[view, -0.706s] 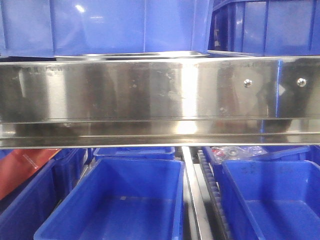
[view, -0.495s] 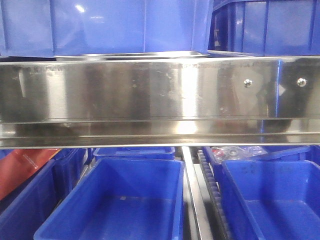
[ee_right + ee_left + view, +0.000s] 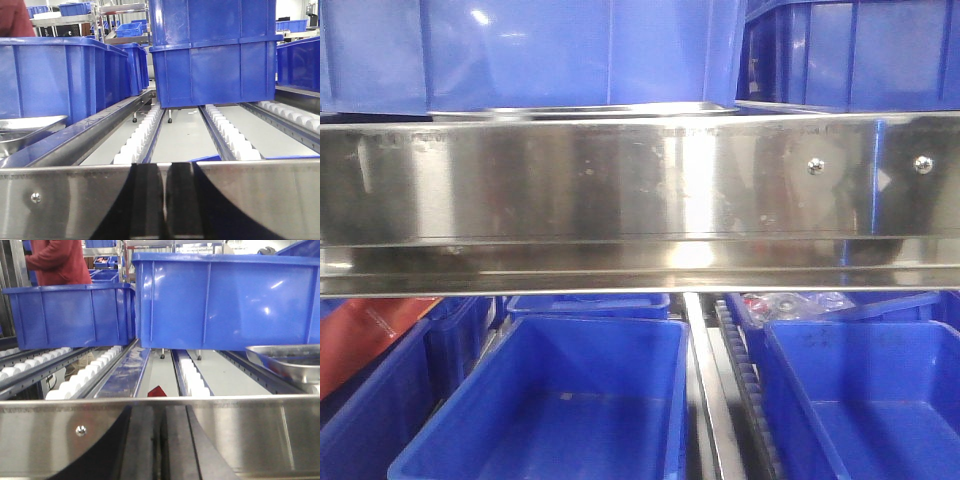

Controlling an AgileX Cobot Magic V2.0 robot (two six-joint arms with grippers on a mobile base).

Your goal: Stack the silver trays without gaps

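Just above the shelf rail (image 3: 640, 190), the thin rim of a silver tray (image 3: 580, 110) shows in front of a big blue bin (image 3: 530, 50). The left wrist view has the same kind of tray (image 3: 287, 360) at its right edge, on the roller lane. In the right wrist view a silver tray (image 3: 25, 131) lies at the far left. My left gripper (image 3: 161, 412) is shut and empty, its dark fingers (image 3: 145, 440) low against the rail. My right gripper (image 3: 164, 172) is shut and empty too, also in front of the rail. Neither touches a tray.
Deep blue bins (image 3: 70, 315) (image 3: 215, 55) stand on the roller lanes (image 3: 137, 140) behind the rail. Below the rail, more blue bins (image 3: 560, 400) (image 3: 870, 400) sit on the lower level. A person in red (image 3: 57, 260) stands at the far left.
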